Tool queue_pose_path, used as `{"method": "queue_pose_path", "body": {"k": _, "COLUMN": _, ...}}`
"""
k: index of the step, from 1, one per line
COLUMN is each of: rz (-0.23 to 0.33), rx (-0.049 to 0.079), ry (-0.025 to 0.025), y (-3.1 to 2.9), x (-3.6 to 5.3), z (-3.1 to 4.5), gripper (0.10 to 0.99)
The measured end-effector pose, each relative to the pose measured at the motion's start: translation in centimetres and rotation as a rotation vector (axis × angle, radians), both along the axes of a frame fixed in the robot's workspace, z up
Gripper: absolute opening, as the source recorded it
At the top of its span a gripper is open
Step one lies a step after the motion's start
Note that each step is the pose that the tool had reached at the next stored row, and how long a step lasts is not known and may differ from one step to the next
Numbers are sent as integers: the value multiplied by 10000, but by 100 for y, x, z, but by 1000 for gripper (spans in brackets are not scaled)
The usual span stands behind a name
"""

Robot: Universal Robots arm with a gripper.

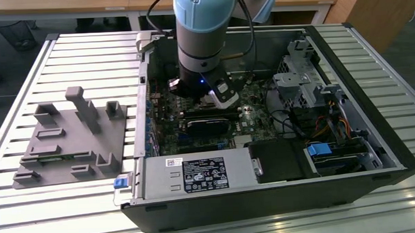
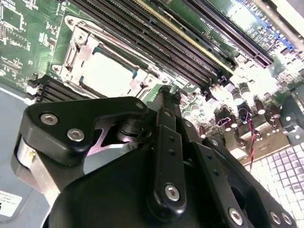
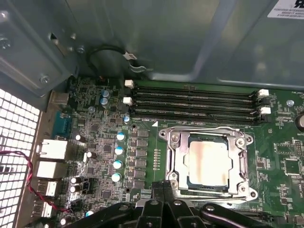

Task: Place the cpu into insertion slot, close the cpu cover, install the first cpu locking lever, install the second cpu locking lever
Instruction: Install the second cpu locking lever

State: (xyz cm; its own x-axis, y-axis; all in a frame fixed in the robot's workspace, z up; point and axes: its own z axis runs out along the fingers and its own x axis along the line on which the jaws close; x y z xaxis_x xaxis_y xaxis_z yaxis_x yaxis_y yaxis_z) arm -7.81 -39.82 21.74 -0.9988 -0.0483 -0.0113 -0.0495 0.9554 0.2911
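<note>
One pair of fingers, pressed together and empty, hovers just beside the cover, which lies flat over the cpu.

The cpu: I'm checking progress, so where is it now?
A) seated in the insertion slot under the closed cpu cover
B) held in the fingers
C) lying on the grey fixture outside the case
A: the cpu sits in the socket, framed by the cpu cover lying flat over it.

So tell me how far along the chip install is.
Done: the chip sits in its socket, and the metal cover frame appears to lie flat around it. In hand: the tool is empty, at the socket's edge. Left: I cannot tell whether either locking lever is latched.
</note>
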Motion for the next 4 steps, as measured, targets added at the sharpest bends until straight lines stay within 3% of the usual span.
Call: {"method": "queue_pose_path", "body": {"k": 4, "rz": 0, "rx": 2, "ry": -1, "y": 0, "x": 0, "z": 5, "gripper": 106}}
